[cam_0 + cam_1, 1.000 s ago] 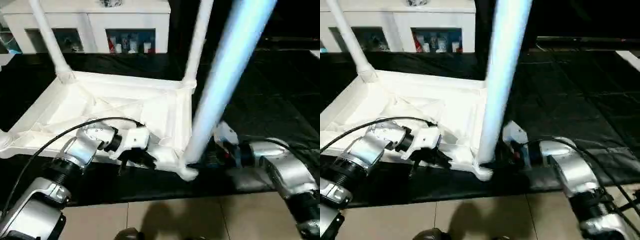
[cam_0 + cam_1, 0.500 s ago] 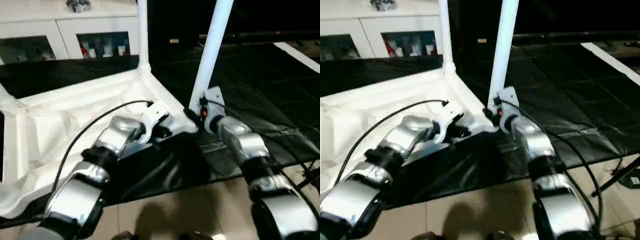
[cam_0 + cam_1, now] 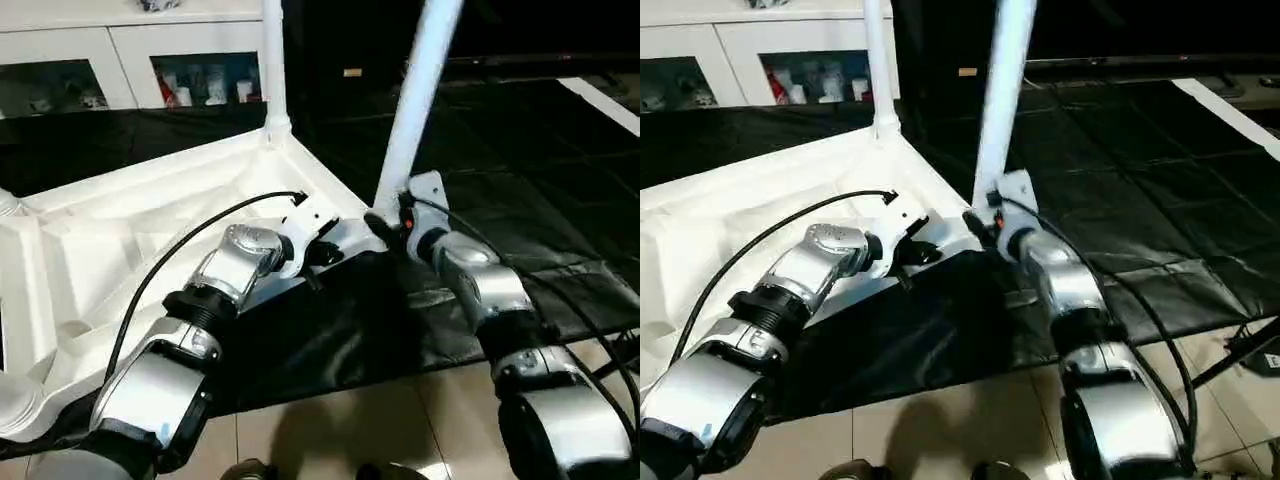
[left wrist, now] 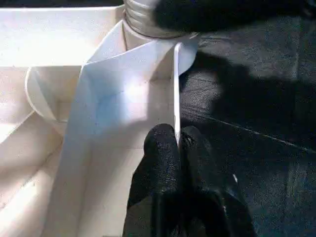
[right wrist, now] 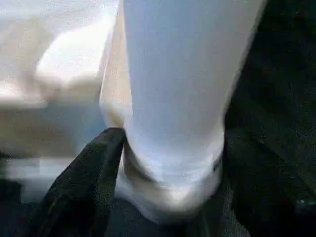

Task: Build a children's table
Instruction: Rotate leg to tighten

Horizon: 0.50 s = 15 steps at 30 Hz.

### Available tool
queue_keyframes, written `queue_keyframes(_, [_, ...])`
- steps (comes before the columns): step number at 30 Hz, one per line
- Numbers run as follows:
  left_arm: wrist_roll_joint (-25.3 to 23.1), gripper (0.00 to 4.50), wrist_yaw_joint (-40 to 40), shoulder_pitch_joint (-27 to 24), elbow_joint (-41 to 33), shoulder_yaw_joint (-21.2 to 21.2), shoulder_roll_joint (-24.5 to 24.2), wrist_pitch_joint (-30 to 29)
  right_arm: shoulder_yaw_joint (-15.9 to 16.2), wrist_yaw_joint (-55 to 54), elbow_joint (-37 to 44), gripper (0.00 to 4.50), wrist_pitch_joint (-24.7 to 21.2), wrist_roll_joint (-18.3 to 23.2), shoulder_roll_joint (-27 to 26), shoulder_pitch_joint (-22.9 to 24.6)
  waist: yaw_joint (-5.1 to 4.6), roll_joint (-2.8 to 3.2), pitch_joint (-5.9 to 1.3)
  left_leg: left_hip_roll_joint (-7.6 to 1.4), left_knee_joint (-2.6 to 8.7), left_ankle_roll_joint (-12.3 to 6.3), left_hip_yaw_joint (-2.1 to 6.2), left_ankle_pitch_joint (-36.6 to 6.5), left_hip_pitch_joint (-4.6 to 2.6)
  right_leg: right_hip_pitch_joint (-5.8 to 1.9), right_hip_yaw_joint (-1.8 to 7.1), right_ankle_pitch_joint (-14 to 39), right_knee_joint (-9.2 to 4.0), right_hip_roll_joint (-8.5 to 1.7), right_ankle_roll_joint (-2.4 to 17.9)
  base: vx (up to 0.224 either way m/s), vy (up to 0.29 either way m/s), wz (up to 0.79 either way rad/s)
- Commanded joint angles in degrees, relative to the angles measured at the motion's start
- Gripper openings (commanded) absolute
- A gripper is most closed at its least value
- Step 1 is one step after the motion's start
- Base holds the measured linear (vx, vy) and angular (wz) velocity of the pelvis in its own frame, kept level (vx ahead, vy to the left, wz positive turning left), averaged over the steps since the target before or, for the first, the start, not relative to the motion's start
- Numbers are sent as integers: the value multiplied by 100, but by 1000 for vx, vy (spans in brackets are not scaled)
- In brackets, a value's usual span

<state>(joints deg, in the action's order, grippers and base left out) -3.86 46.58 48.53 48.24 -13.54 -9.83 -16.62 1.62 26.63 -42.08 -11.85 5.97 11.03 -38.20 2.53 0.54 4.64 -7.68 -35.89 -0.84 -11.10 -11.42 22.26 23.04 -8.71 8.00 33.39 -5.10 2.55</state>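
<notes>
Black sheeting [image 3: 560,200] covers the work surface, with tiled floor at its near edge and a white cabinet [image 3: 130,60] with glass doors behind.

On it the children's table lies upside down, its ribbed tabletop [image 3: 120,240] facing up. The left gripper [image 4: 178,148] is clamped on the thin upright rim of the top, just beside the near corner socket; its two black fingers [image 4: 160,153] press the wall from either side. The right gripper [image 5: 168,163] has its jaws spread around the base of the near leg [image 3: 415,90], one finger [image 5: 84,173] on each side where the tube meets the socket; whether they press it I cannot tell. A second leg [image 3: 271,60] stands upright in the far corner.

As a judgement: the plastic looks light, stiff and smooth. The thin rim would flex if pinched hard, so a hold close to the socket suits it. The tapered leg will likely slip in a loose grip; low down, at its widest part by the thread, is the best place to turn it.
</notes>
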Motion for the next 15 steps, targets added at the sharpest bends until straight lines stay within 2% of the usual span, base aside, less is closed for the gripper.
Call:
queue_keyframes(1, [36,0,251,94,-302,20,-251,417,108,748,638,360,-151,191,290,421,53,6,-526,-670,458,-129,330,-1172,-116,-371,519,1458,-403,-688,1071,0,0,0])
queue_keyframes(3, [29,0,311,75,-290,2,-289,448,102,919,813,370,-174,260,382,514,58,-9,-544,-680,455,-229,337,-1040,-100,-394,517,1254,-363,-692,1102,0,0,0])
queue_keyframes(4, [22,0,377,57,-276,-17,-326,477,107,1130,995,379,-171,329,483,613,51,-11,-547,-680,449,-241,333,-1007,-107,-376,516,1224,-353,-686,1136,0,0,0])
queue_keyframes(5, [-4,0,497,21,-267,-63,-392,582,121,1404,1222,379,-176,409,649,745,61,14,-538,-664,438,-271,324,-1020,-98,-382,511,1282,-375,-691,1148,0,0,0])
queue_keyframes(6, [-30,0,702,-34,-267,-128,-489,745,119,1803,1517,403,-164,533,886,920,75,-10,-526,-651,429,-309,312,-1098,-99,-392,510,1430,-414,-695,1095,0,0,0])
queue_keyframes(7, [-34,0,751,-46,-267,-141,-510,788,117,1886,1577,409,-161,556,937,955,105,7,-524,-665,435,-316,317,-1107,-109,-383,503,1539,-426,-686,1041,0,0,0])
queue_keyframes(9, [-48,0,996,-107,-292,-207,-607,975,126,2239,1821,425,-146,635,1174,1102,120,15,-527,-697,453,-288,330,-1123,-136,-357,493,1551,-418,-659,1022,0,0,0])
queue_keyframes(11, [-44,0,1313,-198,-371,-295,-719,1200,169,2614,2075,448,-123,713,1427,1253,140,16,-524,-710,462,-245,329,-1155,-139,-347,508,1502,-400,-675,1067,0,0,0])
queue_keyframes(14, [-121,0,1927,-367,-507,-565,-996,1572,346,3352,2654,448,-226,816,1887,1556,209,23,-513,-707,463,-236,313,-1233,-145,-349,512,1621,-425,-685,1049,0,0,0])
queue_keyframes(15, [-197,0,2096,-412,-512,-678,-1106,1749,442,3618,2841,448,-236,840,2030,1643,261,21,-506,-726,475,-225,318,-1295,-149,-350,512,1747,-437,-678,961,0,0,0])
